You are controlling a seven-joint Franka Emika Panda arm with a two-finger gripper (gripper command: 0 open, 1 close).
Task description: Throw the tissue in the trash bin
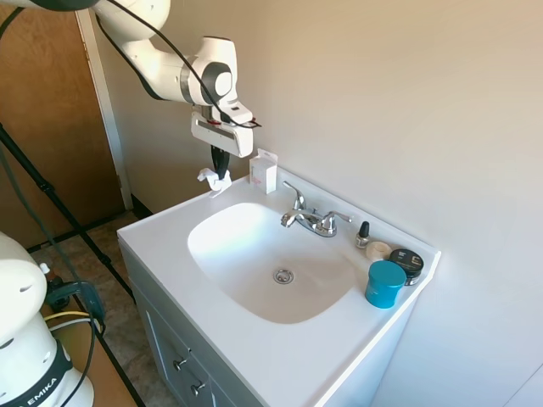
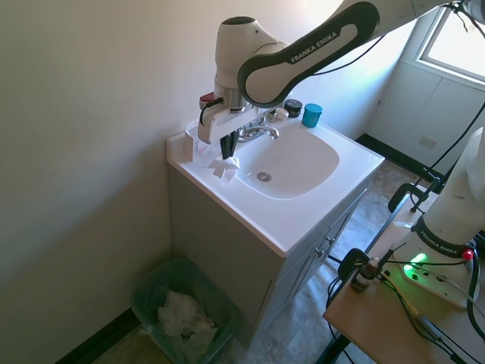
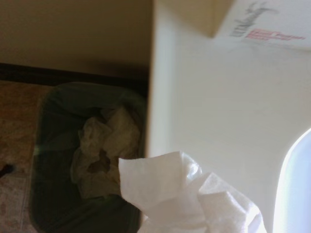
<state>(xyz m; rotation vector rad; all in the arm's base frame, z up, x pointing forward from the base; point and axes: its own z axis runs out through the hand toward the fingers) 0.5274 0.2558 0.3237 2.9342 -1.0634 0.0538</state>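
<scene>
So the tissue (image 1: 209, 179) is pinched in the gripper (image 1: 220, 172), a crumpled white wad hanging off the dark fingertips just above the back corner of the bench (image 1: 161, 229). From both outside views the fingers look closed down on it, with most of the paper flopping out to one side. I can't tell for sure whether the wad has cleared the surface or is brushing it; it looks barely lifted.

Makes sense that it's held near that corner: the bin (image 2: 176, 311) sits on the floor right below that end of the vanity, against the wall. The wrist view looks past the bench edge straight down into it, with the tissue filling the near part of the frame. My guess is the next move needs a short carry out past the edge, then a release. The risk I'd flag is letting go too early and having it land on the bench.

Contents: the bin is a dark green basket that already has a pile of crumpled paper in it, with plenty of room left. The sink (image 1: 271, 254) bowl is empty.

Just beside the gripper stands a small white box (image 1: 263, 170) with pink print, upright against the wall. Well apart, beyond the faucet (image 1: 310, 217), there's a teal cup (image 1: 385, 283), a dark tin (image 1: 407, 262) and a little bottle (image 1: 363, 233).
</scene>
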